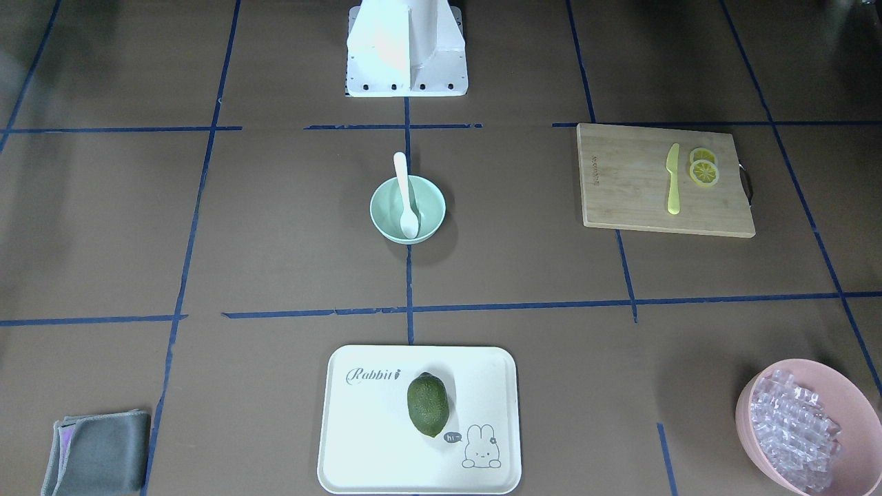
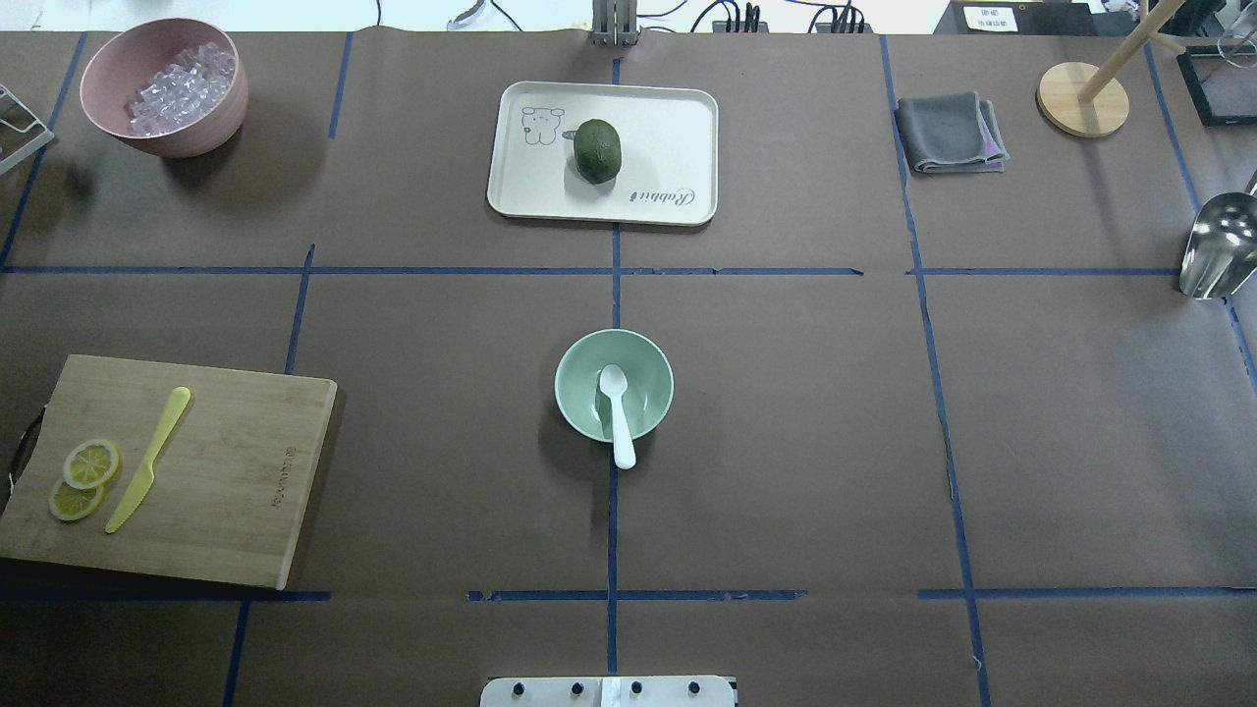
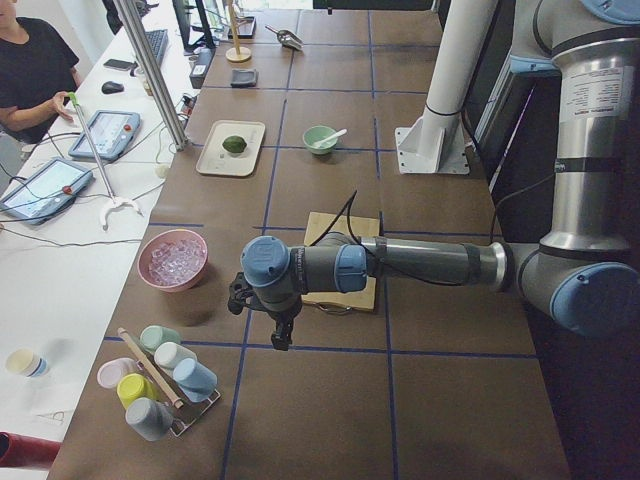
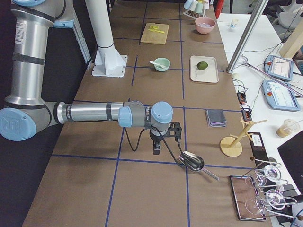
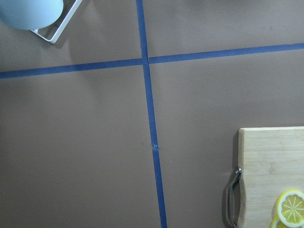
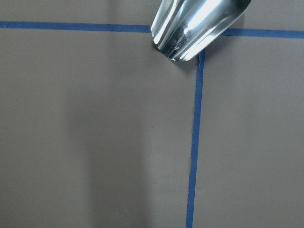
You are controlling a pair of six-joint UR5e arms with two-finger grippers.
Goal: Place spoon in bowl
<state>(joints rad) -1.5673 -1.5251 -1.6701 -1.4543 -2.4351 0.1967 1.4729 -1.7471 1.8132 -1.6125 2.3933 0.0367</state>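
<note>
The white spoon (image 1: pixel 406 196) lies in the mint-green bowl (image 1: pixel 431 207) at the table's middle, scoop inside and handle leaning over the rim toward the robot base. Both also show in the overhead view: the spoon (image 2: pixel 617 412) and the bowl (image 2: pixel 648 378). My left gripper (image 3: pixel 282 335) shows only in the exterior left view, well above the table's left end, far from the bowl. My right gripper (image 4: pixel 157 150) shows only in the exterior right view, beside a metal scoop. Both grippers are open.
A bamboo cutting board (image 2: pixel 226 462) carries a yellow knife (image 2: pixel 147 460) and lemon slices (image 2: pixel 83 476). A pink bowl of clear cubes (image 2: pixel 165 86), a white tray (image 2: pixel 668 147) with a green fruit (image 2: pixel 597 150), a grey cloth (image 2: pixel 948 133) and a metal scoop (image 2: pixel 1218 245) stand around.
</note>
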